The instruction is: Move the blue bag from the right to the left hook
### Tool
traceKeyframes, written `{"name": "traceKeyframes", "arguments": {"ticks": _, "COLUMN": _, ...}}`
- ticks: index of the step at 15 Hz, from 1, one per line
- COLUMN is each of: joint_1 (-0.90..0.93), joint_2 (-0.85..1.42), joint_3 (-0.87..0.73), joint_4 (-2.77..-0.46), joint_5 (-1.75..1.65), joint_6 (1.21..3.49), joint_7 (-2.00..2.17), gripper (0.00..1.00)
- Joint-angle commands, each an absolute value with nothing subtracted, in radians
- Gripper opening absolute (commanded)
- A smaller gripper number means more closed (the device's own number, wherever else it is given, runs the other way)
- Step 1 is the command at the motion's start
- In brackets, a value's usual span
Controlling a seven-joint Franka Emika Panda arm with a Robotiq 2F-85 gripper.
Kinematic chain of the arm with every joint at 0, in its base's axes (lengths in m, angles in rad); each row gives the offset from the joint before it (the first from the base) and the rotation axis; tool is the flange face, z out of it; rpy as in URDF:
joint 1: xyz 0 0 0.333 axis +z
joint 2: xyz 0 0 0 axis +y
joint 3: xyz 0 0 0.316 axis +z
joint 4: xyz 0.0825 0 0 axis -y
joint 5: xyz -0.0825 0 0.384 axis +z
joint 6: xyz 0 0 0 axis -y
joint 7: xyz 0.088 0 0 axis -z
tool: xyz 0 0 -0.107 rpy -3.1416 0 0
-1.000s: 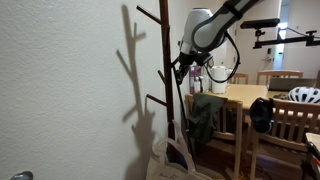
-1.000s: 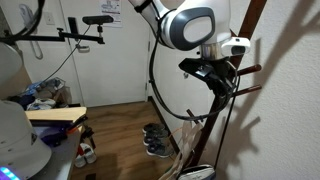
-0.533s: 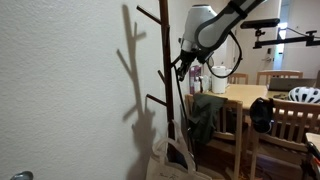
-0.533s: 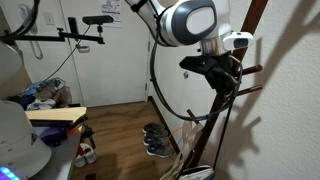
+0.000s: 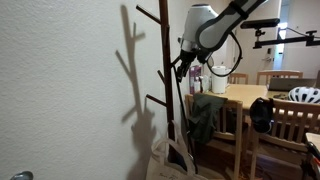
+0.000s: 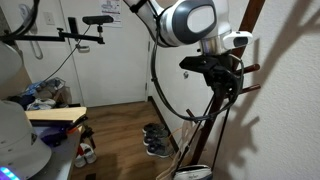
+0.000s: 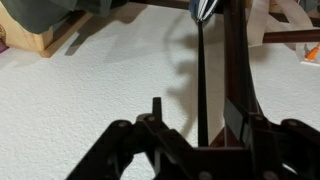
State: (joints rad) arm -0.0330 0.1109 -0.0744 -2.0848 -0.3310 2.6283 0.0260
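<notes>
Beside a branch (image 6: 250,88) of the dark wooden coat rack (image 5: 165,60), my gripper (image 5: 181,68) (image 6: 225,82) hangs close to the pole. In the wrist view the gripper (image 7: 195,108) is open. A thin dark strap (image 7: 200,70) of the blue bag runs straight between the fingers (image 7: 155,108), touching neither pad. At the strap's far end only a small dark-blue bit of the blue bag (image 7: 205,9) shows. In both exterior views the strap (image 6: 205,125) drops from the gripper along the pole. Whether it rests over a hook I cannot tell.
A cream-white tote (image 5: 170,160) hangs low on the rack. A wooden table (image 5: 245,95) with chairs and a white helmet (image 5: 305,95) stands close behind the arm. Shoes (image 6: 155,140) lie on the floor. The white wall (image 5: 70,90) is right behind the rack.
The arm has stayed almost where it was at the rack. The fingers are much further apart than before, with the strap now loose between them.
</notes>
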Motion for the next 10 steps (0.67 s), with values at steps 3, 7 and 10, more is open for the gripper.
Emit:
{"name": "traceKeyframes", "arguments": {"ticks": 3, "joint_1": -0.029, "joint_2": 0.093, "joint_3": -0.066, "joint_4": -2.1, "joint_5": -0.319, "joint_6": 2.631, "joint_7": 0.021, "gripper": 1.0}}
{"name": "traceKeyframes", "arguments": {"ticks": 7, "joint_1": -0.03, "joint_2": 0.072, "joint_3": -0.049, "joint_4": -2.116, "joint_5": -0.178, "joint_6": 2.505, "joint_7": 0.026, "gripper": 1.0}}
{"name": "traceKeyframes", "arguments": {"ticks": 10, "joint_1": -0.027, "joint_2": 0.067, "joint_3": -0.042, "joint_4": -2.113, "joint_5": -0.129, "joint_6": 2.413, "joint_7": 0.039, "gripper": 1.0}}
